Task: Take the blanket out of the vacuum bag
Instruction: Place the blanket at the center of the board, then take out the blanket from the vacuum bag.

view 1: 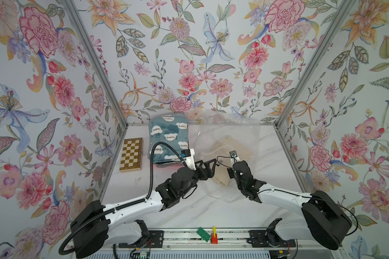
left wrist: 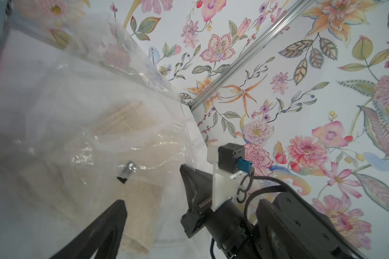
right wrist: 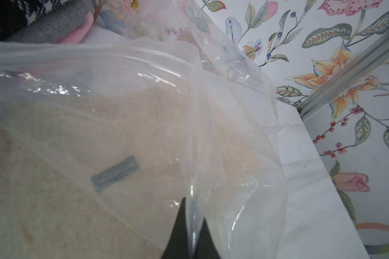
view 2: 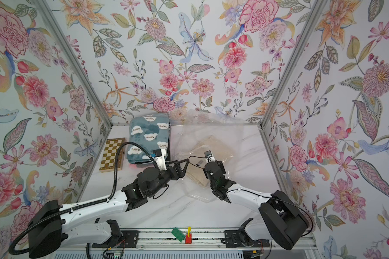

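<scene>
Vacuum bag (view 1: pixel 208 136) film covers blanket (view 1: pixel 225 145), apparently inside; chessboard (view 1: pixel 131 154) nearby.

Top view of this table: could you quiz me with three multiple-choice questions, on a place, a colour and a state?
1. The folded beige blanket lies: A. in the clear crinkly plastic vacuum bag B. on a shelf C. on the wall
2. The cloud-printed fleece blanket is: A. red B. black C. teal
3. The right gripper is: A. wide open B. shut on the vacuum bag C. unseen
A: film lies over it. C: teal ground in both top views. B: its fingers pinch film in the right wrist view.
</scene>
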Controlling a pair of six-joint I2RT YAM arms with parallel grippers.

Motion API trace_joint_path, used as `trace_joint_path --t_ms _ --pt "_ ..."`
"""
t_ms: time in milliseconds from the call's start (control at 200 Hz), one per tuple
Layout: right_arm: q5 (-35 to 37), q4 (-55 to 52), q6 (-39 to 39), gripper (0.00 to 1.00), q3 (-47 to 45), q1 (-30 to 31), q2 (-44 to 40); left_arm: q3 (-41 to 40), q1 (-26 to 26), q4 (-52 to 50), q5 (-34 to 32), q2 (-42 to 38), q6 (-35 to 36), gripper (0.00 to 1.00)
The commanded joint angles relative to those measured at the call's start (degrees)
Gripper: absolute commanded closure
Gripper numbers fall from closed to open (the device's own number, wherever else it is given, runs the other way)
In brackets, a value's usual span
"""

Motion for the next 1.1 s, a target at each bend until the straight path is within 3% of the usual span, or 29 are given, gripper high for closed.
trace_joint_path --t_ms 0,130,360,440,535,726,926,1096 --pt "-2.96 3.75 -0.70 1.00 -1.84 0.64 -2.11 -3.83 -4.47 5.10 -7.98 5.24 -17.35 0.07" --pt "-6.29 5.98 -0.74 1.00 -3.68 0.75 -4.62 -4.78 -7.48 12.69 -10.67 11.87 -25.61 0.07" --pt "-10.01 7.85 -0.42 1.00 -5.60 0.95 -8.21 -0.04 -10.40 8.26 -13.80 20.70 -37.83 0.09" --pt "-11.55 9.22 -0.43 1.00 -6.87 1.10 -10.43 -0.76 -11.39 12.24 -15.75 24.47 -42.99 0.14" --pt "-15.39 12.61 -0.91 1.00 -9.56 1.20 -13.90 -0.07 -11.64 17.84 -16.64 28.86 -45.05 0.19" --pt "-21.11 17.14 -1.07 1.00 -13.67 1.85 -20.59 2.63 -11.82 18.84 -19.02 34.14 -48.94 0.21" --pt "-27.21 17.66 -2.01 1.00 -14.90 1.79 -22.69 3.26 -12.18 11.85 -21.41 34.80 -57.62 0.22" --pt "-27.64 18.55 -2.27 1.00 -15.75 1.81 -23.46 4.74 -12.01 5.83 -20.80 35.27 -62.29 0.23"
